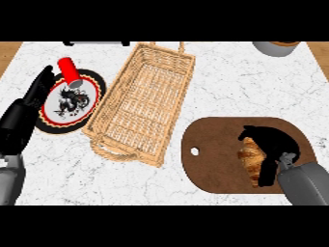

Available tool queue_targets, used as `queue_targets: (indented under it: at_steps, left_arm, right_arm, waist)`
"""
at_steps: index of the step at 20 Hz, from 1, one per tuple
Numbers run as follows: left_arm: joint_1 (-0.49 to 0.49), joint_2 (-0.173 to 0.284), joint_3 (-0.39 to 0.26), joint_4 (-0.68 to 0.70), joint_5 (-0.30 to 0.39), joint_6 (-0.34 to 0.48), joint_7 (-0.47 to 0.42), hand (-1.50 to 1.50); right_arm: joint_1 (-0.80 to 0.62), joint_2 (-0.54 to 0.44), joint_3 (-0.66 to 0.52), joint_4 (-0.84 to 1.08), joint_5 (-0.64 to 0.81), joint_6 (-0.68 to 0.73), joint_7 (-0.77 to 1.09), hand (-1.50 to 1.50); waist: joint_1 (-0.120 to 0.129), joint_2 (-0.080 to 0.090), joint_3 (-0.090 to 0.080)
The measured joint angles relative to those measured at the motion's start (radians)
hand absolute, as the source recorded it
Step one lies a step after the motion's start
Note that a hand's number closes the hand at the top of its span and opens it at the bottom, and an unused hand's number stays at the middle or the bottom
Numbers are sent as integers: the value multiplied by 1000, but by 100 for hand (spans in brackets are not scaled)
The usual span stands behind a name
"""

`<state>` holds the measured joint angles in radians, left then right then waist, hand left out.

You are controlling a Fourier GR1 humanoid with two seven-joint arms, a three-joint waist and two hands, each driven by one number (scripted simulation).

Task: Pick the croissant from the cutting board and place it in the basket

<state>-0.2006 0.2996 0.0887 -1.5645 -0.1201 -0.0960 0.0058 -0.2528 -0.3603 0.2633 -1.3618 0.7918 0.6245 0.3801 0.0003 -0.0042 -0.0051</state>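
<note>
A golden croissant lies on the brown wooden cutting board at the lower right. My right hand sits over it with fingers and thumb curled round the croissant, hiding its right half. The woven wicker basket stands in the middle of the counter, left of the board, with nothing inside it. My left hand rests open at the left edge, fingers straight and pointing up beside a plate.
A patterned plate with a dark rim lies left of the basket, with a red cylinder on its upper edge. A grey cup stands at the back right. A dark-edged object shows at the back left.
</note>
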Motion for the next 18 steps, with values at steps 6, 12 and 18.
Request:
queue_targets:
  at_steps: [6, 12, 18]
  left_arm:
    - [-14, -9, 10, 0, -6, -9, 4, 0]
    - [10, -19, 11, 1, -21, -11, -24, 0]
    - [9, -21, 17, 1, -20, -13, -22, 0]
  right_arm:
    - [-5, 1, 5, 41, 58, -64, -89, 150]
    - [-24, -8, 9, 77, 115, -129, -169, 150]
    - [-3, 19, -73, 105, 168, -297, -78, 150]
  waist:
    - [1, -8, -8]
    - [3, -9, -9]
    - [3, -9, -7]
